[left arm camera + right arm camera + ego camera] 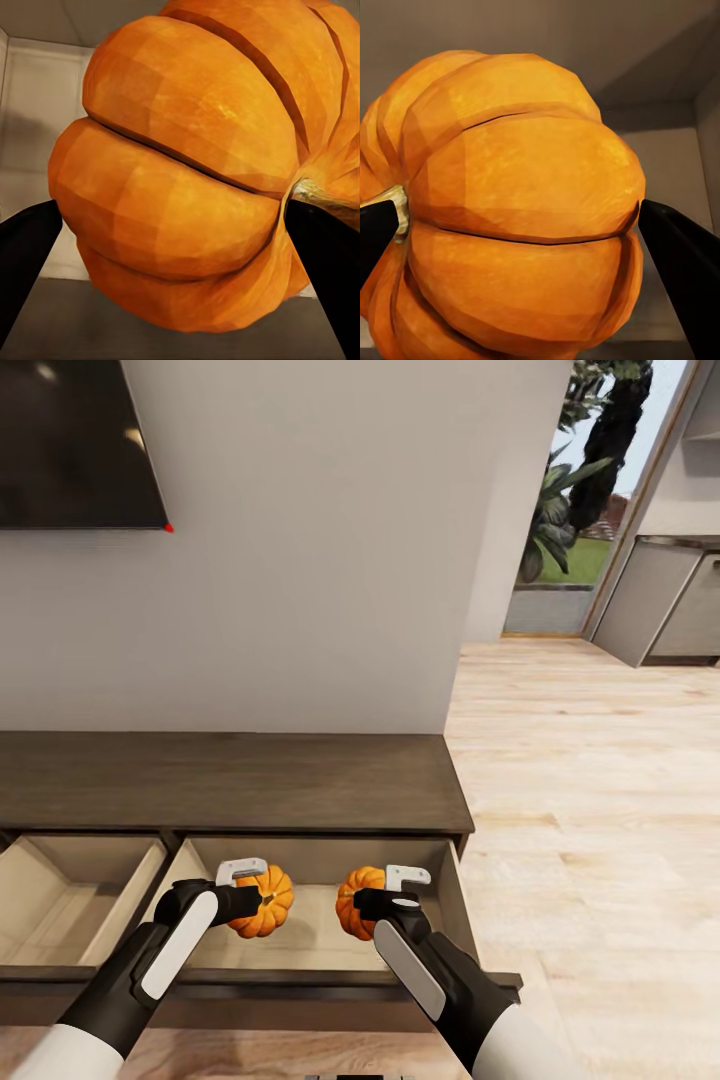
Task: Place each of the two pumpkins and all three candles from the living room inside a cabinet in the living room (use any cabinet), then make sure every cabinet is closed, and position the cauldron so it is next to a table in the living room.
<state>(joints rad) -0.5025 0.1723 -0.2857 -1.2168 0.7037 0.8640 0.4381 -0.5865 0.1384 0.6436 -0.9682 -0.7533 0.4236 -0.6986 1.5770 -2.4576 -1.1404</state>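
Between the fingers of the left gripper (262, 895) sits one pumpkin (263, 901), clamped from both sides; in the left wrist view the dark fingertips (26, 259) press against its ribbed orange flanks (187, 172), with the pale stem beside one of them. Just beside it, toward the robot's right, the right gripper (366, 903) grips the second pumpkin (357, 902) the same way, and the right wrist view shows that fruit (510, 210) pinched between two black fingers (682, 262), stem turned toward one of them. Both pumpkins hang apart from each other above the pale floor of an open drawer (320, 940), which belongs to the dark-brown cabinet (230, 780). Beyond the left gripper, a second drawer (60, 905) stands open too. Behind the cabinet rises a plain wall with a dark screen (75, 440) mounted high, and past the right gripper light wooden floor (600, 810) stretches toward a doorway with plants (575, 490).
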